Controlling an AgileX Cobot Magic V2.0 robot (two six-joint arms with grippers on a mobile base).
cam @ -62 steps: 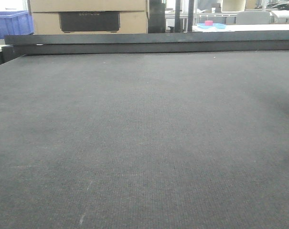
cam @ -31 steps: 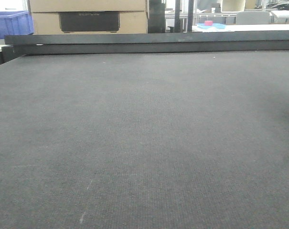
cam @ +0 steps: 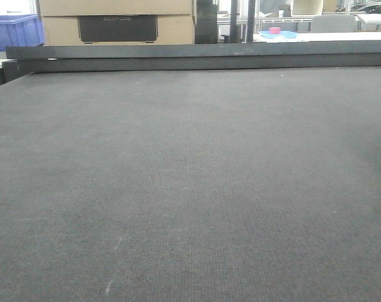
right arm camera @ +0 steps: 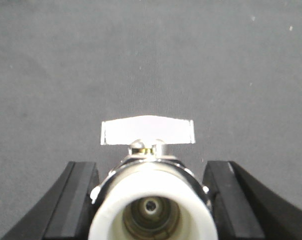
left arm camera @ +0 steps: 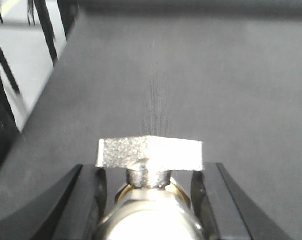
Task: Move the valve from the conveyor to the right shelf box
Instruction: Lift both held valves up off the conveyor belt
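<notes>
The conveyor (cam: 190, 176) fills the front view as a wide dark grey woven belt with nothing lying on it there. In the left wrist view my left gripper (left arm camera: 150, 172) is shut on a metal valve (left arm camera: 151, 152) with a rough silver T-handle and a brass collar, above the belt (left arm camera: 190, 75). In the right wrist view my right gripper (right arm camera: 151, 167) is shut on a second valve (right arm camera: 147, 131), chrome-bodied with a white open end and a flat pale handle. The right shelf box is out of view. Neither gripper shows in the front view.
A dark rail (cam: 196, 56) runs along the belt's far edge. Behind it stand a cardboard box (cam: 114, 22), a blue bin (cam: 14, 31) at far left and a table with a pink object (cam: 275, 30). The belt's left edge (left arm camera: 46, 95) drops to a pale floor.
A faint shadow at the belt's right edge has faded; nothing else in the front view has moved.
</notes>
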